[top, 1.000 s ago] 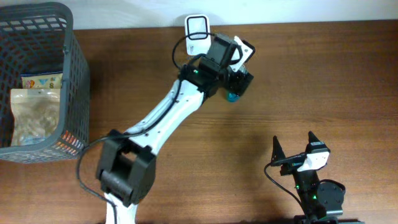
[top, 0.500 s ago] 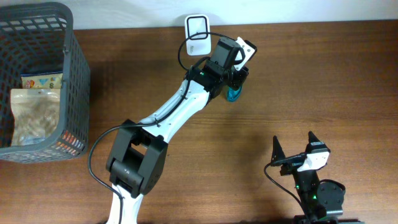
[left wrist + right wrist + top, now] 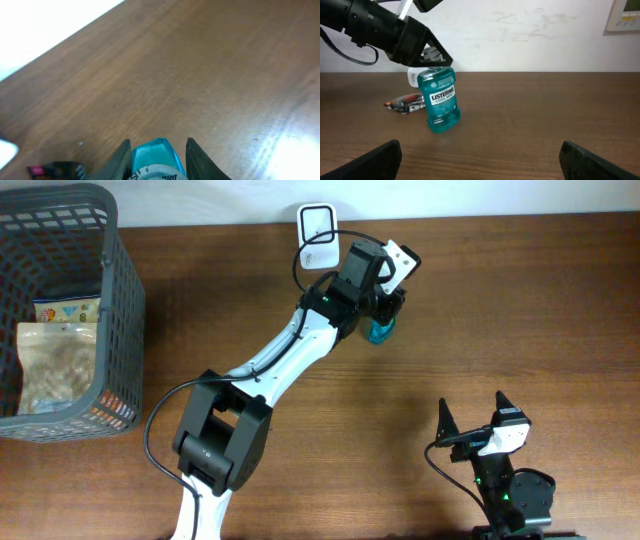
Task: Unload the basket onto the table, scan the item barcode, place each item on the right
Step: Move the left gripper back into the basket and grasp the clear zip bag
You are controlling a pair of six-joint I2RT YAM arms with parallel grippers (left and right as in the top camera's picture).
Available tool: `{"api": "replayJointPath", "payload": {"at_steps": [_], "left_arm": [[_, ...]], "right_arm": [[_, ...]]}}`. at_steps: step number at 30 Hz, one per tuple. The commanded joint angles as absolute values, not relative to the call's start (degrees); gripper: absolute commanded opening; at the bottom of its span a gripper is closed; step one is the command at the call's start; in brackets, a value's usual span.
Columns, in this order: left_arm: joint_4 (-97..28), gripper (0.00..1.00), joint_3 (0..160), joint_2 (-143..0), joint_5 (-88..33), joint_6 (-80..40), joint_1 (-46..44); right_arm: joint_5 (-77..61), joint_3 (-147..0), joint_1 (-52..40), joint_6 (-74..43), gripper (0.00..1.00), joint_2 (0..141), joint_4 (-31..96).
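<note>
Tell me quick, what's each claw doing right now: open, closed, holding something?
Left claw: closed on the small blue-green plastic mouthwash bottle.
Right claw: open, holding nothing.

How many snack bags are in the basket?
2. A small bag lies in the middle of the basket; a bigger bag right beside it. More may hide underneath.

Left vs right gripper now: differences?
The left gripper grips the top of the Listerine bottle; the right gripper stands open, empty. The left gripper is at the far edge beside the scanner; the right gripper sits at the near edge. Both have dark fingers.
</note>
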State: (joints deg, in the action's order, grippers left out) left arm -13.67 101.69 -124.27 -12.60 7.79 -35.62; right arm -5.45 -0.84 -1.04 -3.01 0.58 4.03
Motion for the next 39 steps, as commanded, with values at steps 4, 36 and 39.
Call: {"api": "replayJointPath", "payload": {"at_steps": [4, 36, 39], "left_arm": [[-12.86, 0.25, 101.62, -124.77, -23.16, 12.8, -35.83], [-35.03, 0.92, 104.75, -89.36, -26.48, 2.09, 6.48], [-35.94, 0.89, 104.75, -89.32, -6.15, -1.34, 11.75]], "right_arm": [[-5.34, -0.32, -0.69, -3.22, 0.98, 0.19, 4.05], [-5.34, -0.32, -0.69, -3.22, 0.98, 0.19, 4.03], [-5.34, -0.32, -0.69, -3.22, 0.98, 0.19, 4.05]]}}
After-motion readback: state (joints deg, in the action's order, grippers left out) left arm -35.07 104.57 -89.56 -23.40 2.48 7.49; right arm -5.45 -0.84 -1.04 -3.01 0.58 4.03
